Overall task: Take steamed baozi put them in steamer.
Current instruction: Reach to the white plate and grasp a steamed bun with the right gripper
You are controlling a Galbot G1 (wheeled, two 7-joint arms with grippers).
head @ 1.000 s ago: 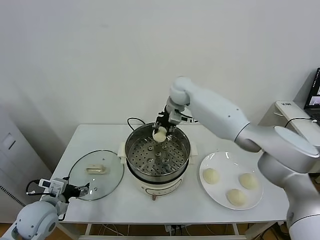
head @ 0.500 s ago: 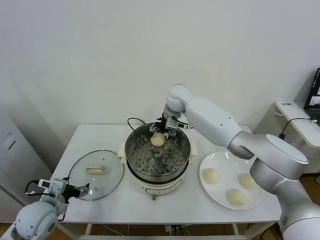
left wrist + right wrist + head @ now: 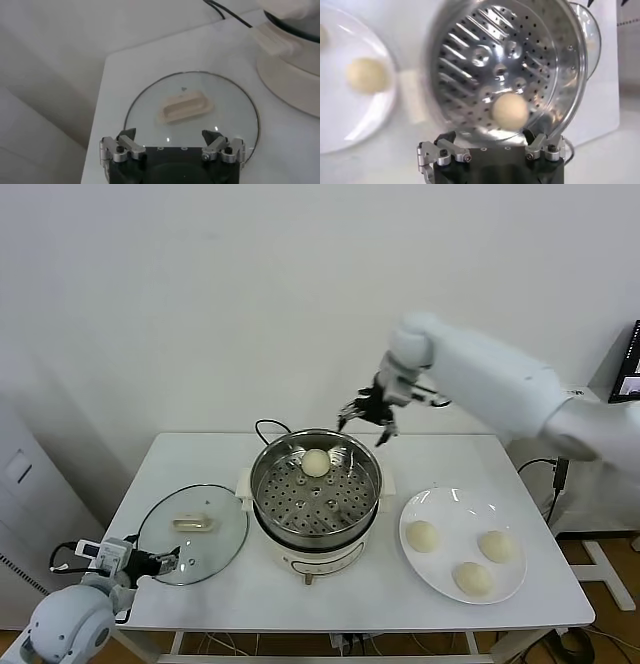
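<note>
One steamed baozi [image 3: 315, 463] [image 3: 509, 110] lies on the perforated tray at the back of the steamer [image 3: 262, 494] [image 3: 570, 60], a shiny steel pot on a cream base. Three more baozi rest on the white plate [image 3: 445, 504]: one at its left [image 3: 422, 535] [image 3: 367, 75], one at its right [image 3: 496, 545], one at its front [image 3: 472, 577]. My right gripper [image 3: 366, 417] [image 3: 491, 141] hangs open and empty above the steamer's back right rim. My left gripper [image 3: 170, 562] [image 3: 172, 141] stands open and empty at the table's front left, by the glass lid.
A round glass lid [image 3: 192, 533] [image 3: 192, 107] with a cream handle lies flat left of the steamer. A black cord [image 3: 265, 427] runs behind the pot. The white table [image 3: 350, 599] ends close in front of the plate and lid. A wall rises behind.
My right gripper has let go of the baozi, which now lies in the steamer. The gripper has opened, risen and moved back to the right. The left arm has not moved.
</note>
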